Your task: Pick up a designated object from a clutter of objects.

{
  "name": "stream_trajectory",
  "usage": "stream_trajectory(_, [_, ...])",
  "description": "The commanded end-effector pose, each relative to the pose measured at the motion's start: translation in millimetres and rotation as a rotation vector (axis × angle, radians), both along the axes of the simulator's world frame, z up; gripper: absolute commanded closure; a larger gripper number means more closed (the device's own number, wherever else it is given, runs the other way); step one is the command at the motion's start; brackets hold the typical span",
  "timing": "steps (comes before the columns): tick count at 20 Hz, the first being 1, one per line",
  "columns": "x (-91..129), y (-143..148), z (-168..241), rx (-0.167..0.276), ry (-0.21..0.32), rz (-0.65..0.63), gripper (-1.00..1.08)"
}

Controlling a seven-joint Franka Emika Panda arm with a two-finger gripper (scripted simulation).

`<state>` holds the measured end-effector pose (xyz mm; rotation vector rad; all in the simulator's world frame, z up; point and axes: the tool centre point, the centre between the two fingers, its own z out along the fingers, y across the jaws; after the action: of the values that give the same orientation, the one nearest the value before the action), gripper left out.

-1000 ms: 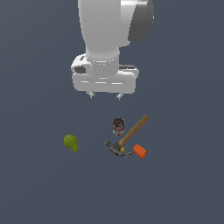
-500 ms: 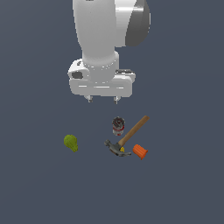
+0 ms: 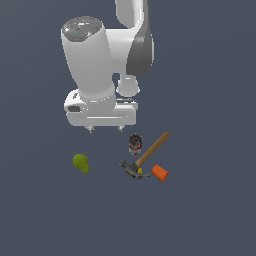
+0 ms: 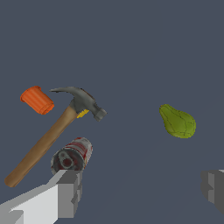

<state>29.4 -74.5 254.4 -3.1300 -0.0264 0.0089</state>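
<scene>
Exterior view: gripper hangs empty with jaws spread, above and clear of the green pear, which lies alone on the table, well apart from the hammer, can and orange cup; approach step, I judge, next centring over the pear, then descending.

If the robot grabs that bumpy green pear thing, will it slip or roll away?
The green pear thing looks lumpy and tapered, so it may squirm sideways if the gripper pinches its narrow end. It lies on its side, away from the hammer, so a nudge would probably roll it in a curve. It looks stiff, not squishy.
</scene>
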Motion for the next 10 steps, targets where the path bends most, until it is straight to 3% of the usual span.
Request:
stream_trajectory(1, [7.7,-16.5,-17.6,0.001,-0.001,0.029,-0.92])
stream_trajectory(10, [26.7,-82.7,-90.1,0.0,-0.007,0.142,-0.92])
